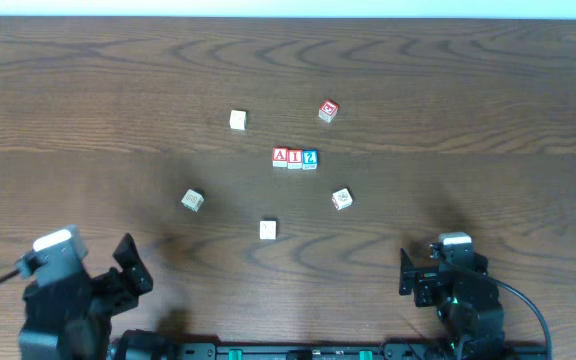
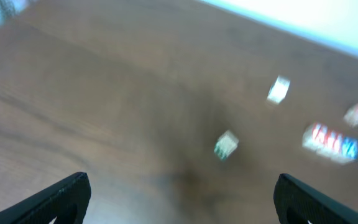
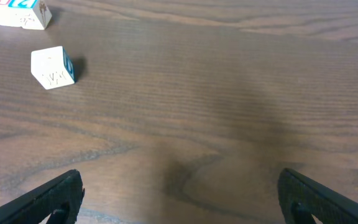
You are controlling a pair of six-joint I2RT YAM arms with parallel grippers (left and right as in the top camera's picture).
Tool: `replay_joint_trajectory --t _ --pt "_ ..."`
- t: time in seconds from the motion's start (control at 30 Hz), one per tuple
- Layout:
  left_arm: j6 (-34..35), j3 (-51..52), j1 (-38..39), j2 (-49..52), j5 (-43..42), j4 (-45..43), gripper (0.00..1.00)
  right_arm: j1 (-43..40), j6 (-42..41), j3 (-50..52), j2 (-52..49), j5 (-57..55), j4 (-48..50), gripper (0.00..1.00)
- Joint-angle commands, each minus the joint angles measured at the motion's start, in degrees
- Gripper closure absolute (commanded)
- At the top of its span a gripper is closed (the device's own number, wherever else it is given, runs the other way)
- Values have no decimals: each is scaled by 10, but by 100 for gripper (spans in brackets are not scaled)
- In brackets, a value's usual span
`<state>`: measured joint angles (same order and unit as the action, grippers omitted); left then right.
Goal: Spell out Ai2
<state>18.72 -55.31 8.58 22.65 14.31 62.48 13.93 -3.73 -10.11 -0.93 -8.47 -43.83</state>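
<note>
Left gripper (image 2: 182,190) and right gripper (image 3: 180,186) both stand wide open and empty near the bench (image 1: 488,120) front edge, while the A cube (image 1: 280,157), I cube (image 1: 295,158) and 2 cube (image 1: 310,158) sit touching in a row mid-bench, so the spelling appears complete.

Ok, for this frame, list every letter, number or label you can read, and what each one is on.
"A": red, on the red-framed A cube, left end of the row.
"I": red, on the red-framed I cube, middle.
"2": blue, on the blue-framed 2 cube, right end.
Too small to read: marks on the red-marked cube, the faintly marked cube and the pale cubes.
The left wrist view is too blurred to read.
</note>
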Motion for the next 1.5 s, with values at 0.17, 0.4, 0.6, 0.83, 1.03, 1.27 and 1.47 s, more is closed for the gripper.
replay_joint_trajectory --t 0.17,0.4,0.6,0.83,1.03,1.27,1.47 --pt "-35 179 -45 -120 -5 -88 5 -6 8 5 6 3 -1 1" --pt "-34 294 -64 -193 -21 -155 5 -6 8 5 6 3 -1 1" --pt "-29 347 -64 -224 -39 -162 5 -6 8 5 6 3 -1 1" --pt "-23 375 -64 -224 -39 -163 5 -6 8 5 6 3 -1 1" --pt "-19 405 -64 -224 -39 -163 5 -6 8 5 6 3 -1 1" --pt "-13 438 -64 -224 -39 -162 5 -6 8 5 6 3 -1 1" --pt "-5 452 -63 -224 -39 -162 5 -6 8 5 6 3 -1 1"
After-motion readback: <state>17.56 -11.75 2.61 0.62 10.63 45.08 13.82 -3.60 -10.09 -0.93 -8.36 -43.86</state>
